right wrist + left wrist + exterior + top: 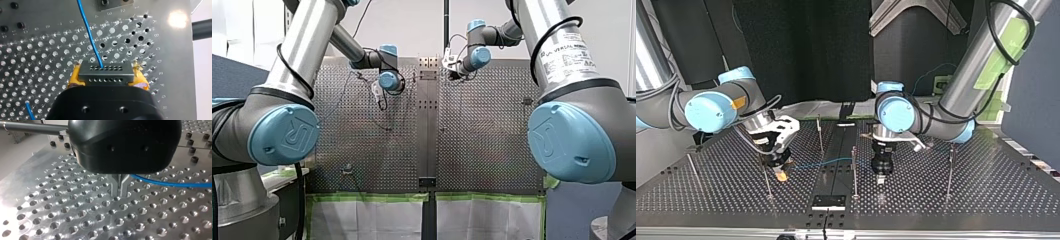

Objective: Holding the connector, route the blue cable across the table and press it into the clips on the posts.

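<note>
Top view, left side: my right arm is bent in low, wrist tilted down. My right gripper (pixel 781 172) is held just over the perforated table (pixel 986 190), yellow pads (pixel 75 76) clamped on the grey connector (pixel 106 73). The blue cable (pixel 826 162) is strung rightward past a thin post (pixel 854 170). My left gripper (pixel 880 179) is pointed straight down, metal fingers (pixel 114 187) drawn nearly together. The cable reaches them near their base; whether it is pinched cannot be told.
</note>
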Available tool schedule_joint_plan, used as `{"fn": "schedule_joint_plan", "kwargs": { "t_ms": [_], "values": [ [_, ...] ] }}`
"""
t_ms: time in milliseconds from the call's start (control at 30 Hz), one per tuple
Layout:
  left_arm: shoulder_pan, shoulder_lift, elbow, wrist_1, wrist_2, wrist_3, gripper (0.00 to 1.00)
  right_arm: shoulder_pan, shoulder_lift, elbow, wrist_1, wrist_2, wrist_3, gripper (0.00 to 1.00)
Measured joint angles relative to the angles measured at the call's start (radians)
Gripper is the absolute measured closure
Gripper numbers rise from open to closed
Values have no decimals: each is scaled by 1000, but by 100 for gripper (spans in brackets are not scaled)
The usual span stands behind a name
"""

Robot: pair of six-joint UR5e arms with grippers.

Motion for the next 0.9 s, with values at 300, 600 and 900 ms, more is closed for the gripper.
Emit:
{"fn": "schedule_joint_plan", "kwargs": {
  "t_ms": [300,600,900],
  "values": [
    [-6,7,0,-77,-1,6,0,-1,0,0,4,0,-4,100],
    [-20,52,-18,-158,-4,28,0,0,0,0,10,1,-9,100],
    [-38,141,-105,-204,25,29,0,7,0,1,11,1,-11,100]
  ]
}}
